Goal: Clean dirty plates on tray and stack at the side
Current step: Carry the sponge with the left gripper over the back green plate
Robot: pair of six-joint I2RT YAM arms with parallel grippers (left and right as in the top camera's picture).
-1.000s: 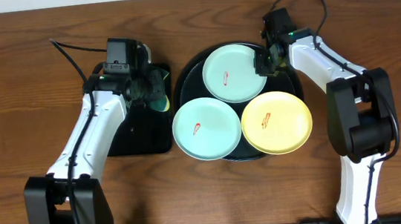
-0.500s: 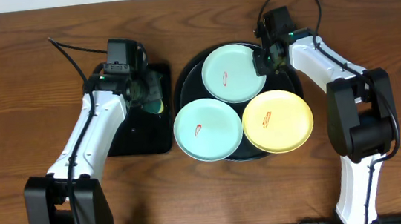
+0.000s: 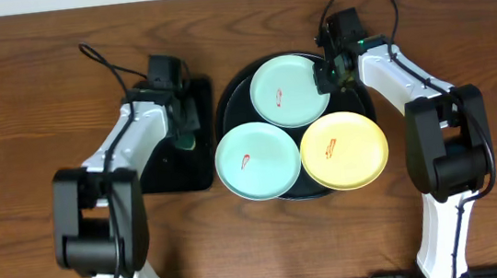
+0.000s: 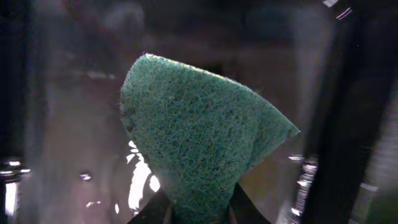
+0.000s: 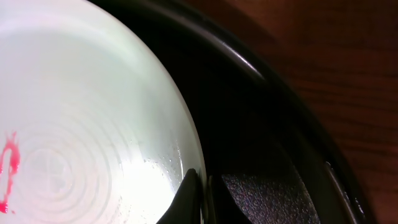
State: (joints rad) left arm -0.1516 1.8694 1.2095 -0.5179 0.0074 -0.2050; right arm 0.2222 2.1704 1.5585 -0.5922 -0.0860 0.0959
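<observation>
The round black tray (image 3: pixel 227 103) holds three plates: a mint-blue plate (image 3: pixel 288 90) at the back, a mint-blue plate (image 3: pixel 255 160) at front left, and a yellow plate (image 3: pixel 343 151) at front right. Each has a red smear. My right gripper (image 3: pixel 324 79) is shut on the right rim of the back mint plate (image 5: pixel 87 124), one finger over the rim and one under it (image 5: pixel 200 193). My left gripper (image 3: pixel 184 127) is shut on a green sponge (image 4: pixel 199 137) and holds it over the rectangular black tray (image 3: pixel 170 166).
The rectangular black tray lies left of the round tray on the wooden table (image 3: pixel 23 107). The round tray's raised rim (image 5: pixel 280 93) runs just right of the held plate.
My left gripper has moved a little toward the front over the rectangular tray and its arm has swung right. The right gripper has stayed at the plate's rim.
</observation>
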